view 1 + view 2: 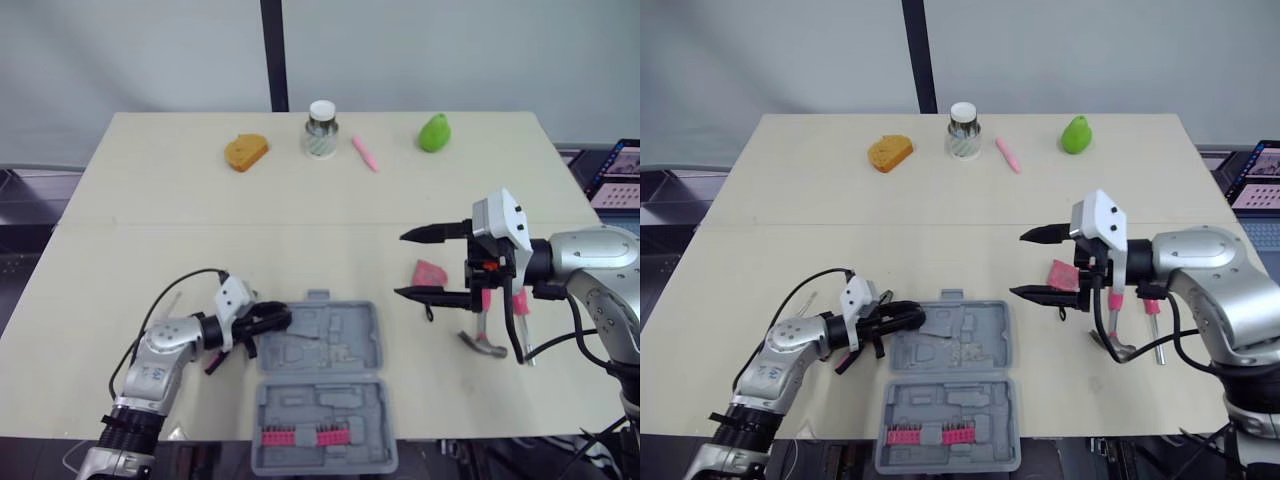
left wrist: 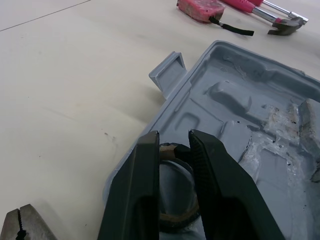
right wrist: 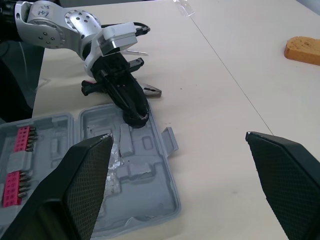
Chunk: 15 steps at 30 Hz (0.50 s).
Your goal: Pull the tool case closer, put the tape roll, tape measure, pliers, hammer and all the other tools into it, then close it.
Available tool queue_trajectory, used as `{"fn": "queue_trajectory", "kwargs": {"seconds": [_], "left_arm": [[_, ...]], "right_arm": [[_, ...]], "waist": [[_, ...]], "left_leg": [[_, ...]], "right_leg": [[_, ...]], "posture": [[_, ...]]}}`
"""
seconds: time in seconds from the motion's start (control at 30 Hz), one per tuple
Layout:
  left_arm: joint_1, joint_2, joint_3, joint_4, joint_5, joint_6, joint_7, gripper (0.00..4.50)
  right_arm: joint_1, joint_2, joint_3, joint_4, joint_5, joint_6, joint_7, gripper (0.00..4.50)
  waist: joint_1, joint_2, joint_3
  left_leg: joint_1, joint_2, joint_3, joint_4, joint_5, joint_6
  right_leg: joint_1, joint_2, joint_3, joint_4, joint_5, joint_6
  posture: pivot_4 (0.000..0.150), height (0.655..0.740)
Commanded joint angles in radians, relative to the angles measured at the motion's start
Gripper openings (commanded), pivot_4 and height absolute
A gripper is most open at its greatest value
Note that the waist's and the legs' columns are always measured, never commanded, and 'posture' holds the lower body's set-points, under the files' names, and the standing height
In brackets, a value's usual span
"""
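As left jaws grip tape roll (image 2: 174,150), right agape

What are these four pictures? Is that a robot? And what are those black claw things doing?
Yes, it is a robot with two arms. Two pictures come from cameras in its head, looking down at a table. The other two come from small cameras on its wrists, so you look along its black fingers. Each arm ends in a pincer. The left pincer squeezes a black tape roll at the edge of an open grey tool case. The right pincer is wide open and holds nothing. Near it lie a pink tape measure and a hammer. At the far side sit a jar and a green pear.
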Motion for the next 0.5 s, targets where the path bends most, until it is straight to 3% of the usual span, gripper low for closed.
{"fn": "queue_trajectory", "kwargs": {"seconds": [0.03, 0.5], "left_arm": [[0.004, 0.012, -0.006, 0.005, 0.021, -0.035, 0.002, 1.03], [0.012, 0.031, -0.044, 0.074, 0.118, -0.144, 0.021, 1.03]], "right_arm": [[-0.013, -0.013, -0.007, -0.025, 0.009, 0.004, 0.003, 4.50], [-0.023, -0.014, -0.004, -0.020, 0.004, 0.001, 0.006, 4.50]], "waist": [[0.000, 0.000, 0.000], [0.000, 0.000, 0.000]], "left_leg": [[0.000, 0.000, 0.000, 0.000, 0.000, 0.000], [0.000, 0.000, 0.000, 0.000, 0.000, 0.000]], "right_leg": [[0.000, 0.000, 0.000, 0.000, 0.000, 0.000], [0.000, 0.000, 0.000, 0.000, 0.000, 0.000]], "posture": [[0.150, 0.7400], [0.150, 0.7400]]}}
